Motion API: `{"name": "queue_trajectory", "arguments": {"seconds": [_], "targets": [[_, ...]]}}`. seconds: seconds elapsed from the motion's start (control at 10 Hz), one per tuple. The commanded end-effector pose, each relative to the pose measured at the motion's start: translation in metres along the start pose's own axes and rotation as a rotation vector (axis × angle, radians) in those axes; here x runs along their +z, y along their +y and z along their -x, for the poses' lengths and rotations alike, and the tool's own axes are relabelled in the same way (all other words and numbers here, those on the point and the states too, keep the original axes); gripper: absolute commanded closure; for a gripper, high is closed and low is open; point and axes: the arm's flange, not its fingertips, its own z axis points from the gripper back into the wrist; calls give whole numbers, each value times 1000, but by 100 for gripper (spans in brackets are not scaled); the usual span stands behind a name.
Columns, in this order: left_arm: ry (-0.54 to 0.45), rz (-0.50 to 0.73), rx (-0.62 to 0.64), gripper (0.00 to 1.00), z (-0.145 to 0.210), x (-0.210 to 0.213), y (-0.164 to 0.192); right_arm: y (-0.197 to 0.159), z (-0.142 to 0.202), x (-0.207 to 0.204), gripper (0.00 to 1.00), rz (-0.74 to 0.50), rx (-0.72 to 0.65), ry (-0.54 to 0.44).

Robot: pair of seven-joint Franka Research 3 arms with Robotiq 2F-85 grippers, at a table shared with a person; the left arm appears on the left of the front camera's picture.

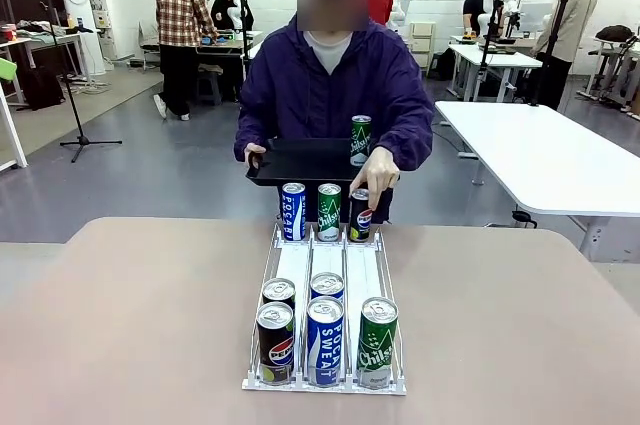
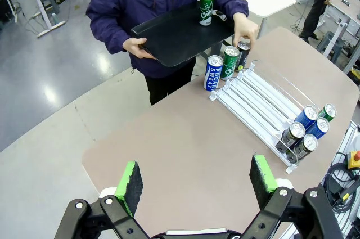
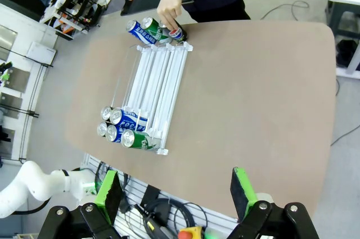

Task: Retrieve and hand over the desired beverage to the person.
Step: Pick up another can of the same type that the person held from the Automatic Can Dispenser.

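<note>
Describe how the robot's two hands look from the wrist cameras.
The left hand and right hand look alike: each is a black two-finger linkage with silver bolts at the joints, tipped with bright green pads backed in rough black.

Rack: middle of the desk, lanes running near to far.
Behind rack: person holding tray, one can standing on it.
Rack's far end: three cans abreast, person's hand on the rightmost.
Rack's near end: five cans, three in front, two behind.

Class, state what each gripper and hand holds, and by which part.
Left gripper, right gripper: nothing. One hand: black tray, by its edge; other hand: Pepsi can, by its top.
</note>
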Motion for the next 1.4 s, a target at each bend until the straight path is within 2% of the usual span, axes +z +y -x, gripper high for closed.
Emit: {"name": "queue_trajectory", "arguments": {"seconds": [0.0,1.3], "targets": [[-14,-8,-3,0,0,-1,0,-1,-3,-1,0,1,1,4],[-14,-8,-3,0,0,-1,0,-1,-3,-1,0,1,1,4]]}}
